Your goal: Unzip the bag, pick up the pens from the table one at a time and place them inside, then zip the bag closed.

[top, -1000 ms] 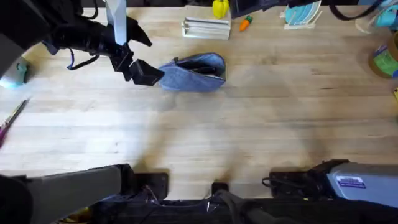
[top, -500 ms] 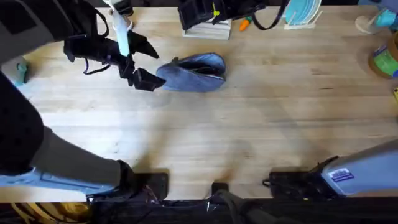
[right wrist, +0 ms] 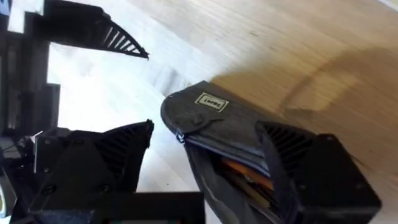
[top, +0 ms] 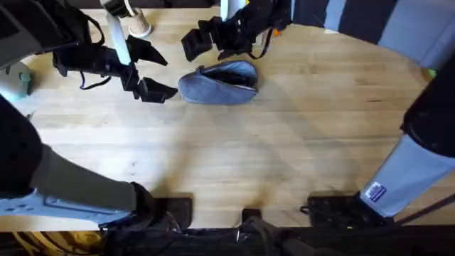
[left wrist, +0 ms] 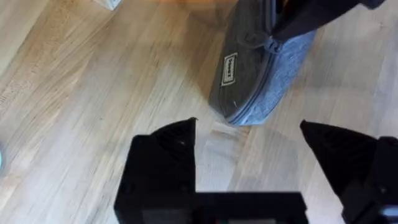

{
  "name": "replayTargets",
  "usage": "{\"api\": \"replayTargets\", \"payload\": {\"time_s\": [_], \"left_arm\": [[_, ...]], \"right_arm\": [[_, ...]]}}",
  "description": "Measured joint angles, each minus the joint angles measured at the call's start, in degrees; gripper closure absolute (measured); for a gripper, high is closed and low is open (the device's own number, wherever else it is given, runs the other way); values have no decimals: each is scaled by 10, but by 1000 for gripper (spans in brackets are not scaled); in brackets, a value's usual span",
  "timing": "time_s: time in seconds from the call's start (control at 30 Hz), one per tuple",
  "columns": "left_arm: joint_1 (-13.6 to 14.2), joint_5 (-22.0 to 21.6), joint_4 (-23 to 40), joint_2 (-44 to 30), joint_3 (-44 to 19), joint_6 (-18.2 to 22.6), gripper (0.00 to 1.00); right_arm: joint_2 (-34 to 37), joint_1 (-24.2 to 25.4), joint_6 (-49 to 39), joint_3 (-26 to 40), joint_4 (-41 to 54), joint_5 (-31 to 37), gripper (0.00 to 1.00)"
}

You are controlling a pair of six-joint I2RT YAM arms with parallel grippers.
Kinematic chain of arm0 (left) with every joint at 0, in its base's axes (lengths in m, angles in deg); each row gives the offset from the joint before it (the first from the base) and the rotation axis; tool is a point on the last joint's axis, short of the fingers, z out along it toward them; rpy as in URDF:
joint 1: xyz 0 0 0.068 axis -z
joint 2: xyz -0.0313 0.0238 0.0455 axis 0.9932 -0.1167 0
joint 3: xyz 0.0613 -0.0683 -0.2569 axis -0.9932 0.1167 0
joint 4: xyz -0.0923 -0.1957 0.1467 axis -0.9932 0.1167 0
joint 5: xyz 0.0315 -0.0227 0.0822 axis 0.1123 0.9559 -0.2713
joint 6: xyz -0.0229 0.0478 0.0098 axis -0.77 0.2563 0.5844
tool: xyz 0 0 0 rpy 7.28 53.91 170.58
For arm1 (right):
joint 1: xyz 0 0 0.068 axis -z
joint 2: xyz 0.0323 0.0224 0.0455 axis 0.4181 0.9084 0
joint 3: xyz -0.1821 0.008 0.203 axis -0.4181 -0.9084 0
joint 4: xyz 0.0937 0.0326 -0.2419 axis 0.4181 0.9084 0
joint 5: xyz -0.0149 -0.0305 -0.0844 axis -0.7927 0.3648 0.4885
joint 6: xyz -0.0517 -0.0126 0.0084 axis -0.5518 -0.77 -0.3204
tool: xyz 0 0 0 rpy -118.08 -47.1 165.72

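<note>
The bag (top: 219,82) lies on the desk (top: 284,156), gaping, orange pens (right wrist: 245,174) seen inside. Both grippers' fingers are held apart: left gripper (top: 162,91) beside its end, right gripper (top: 202,39) above. Pens could be snagged if zipped carelessly.

Pale wooden table (top: 284,156); blue-grey bag (top: 219,82) lying on it, far centre, orange pens (right wrist: 245,174) inside.

White round object (top: 140,28): pale, disc-like, partly hidden, its kind unclear. Teal object (top: 25,82): well to the left of the white round object and nearer the camera, cut off by a dark shape. Orange sliver (top: 282,29): far to the right of the white round object, level with it, mostly hidden.
</note>
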Motion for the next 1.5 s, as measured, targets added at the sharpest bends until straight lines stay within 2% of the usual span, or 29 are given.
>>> {"api": "replayTargets", "payload": {"time_s": [0.1, 0.3, 0.57, 0.63, 0.83, 1.13, 1.2, 1.5], "left_arm": [[-4, 0, 1, 0, 0, 1, 8], [-6, -5, 2, 0, 0, 1, 7], [-6, -5, 7, 0, 0, 1, 7], [-6, -5, 10, 0, 0, 1, 7], [-6, -6, 13, 0, 0, 1, 8], [-6, -7, 13, 0, 0, 1, 8], [-6, -7, 13, 0, 0, 1, 7], [-6, -7, 13, 0, 0, 1, 7]], "right_arm": [[15, 0, 4, 0, -4, -4, 4], [32, -8, 8, 0, -19, -61, 4], [46, -33, 10, 0, -25, -89, 13], [47, -34, 10, 0, -26, -91, 82], [47, -32, 13, 0, -25, -92, 402], [47, -32, 15, 0, -25, -91, 755], [47, -32, 16, 0, -25, -91, 933], [47, -28, 14, 0, -26, -96, 972]]}}
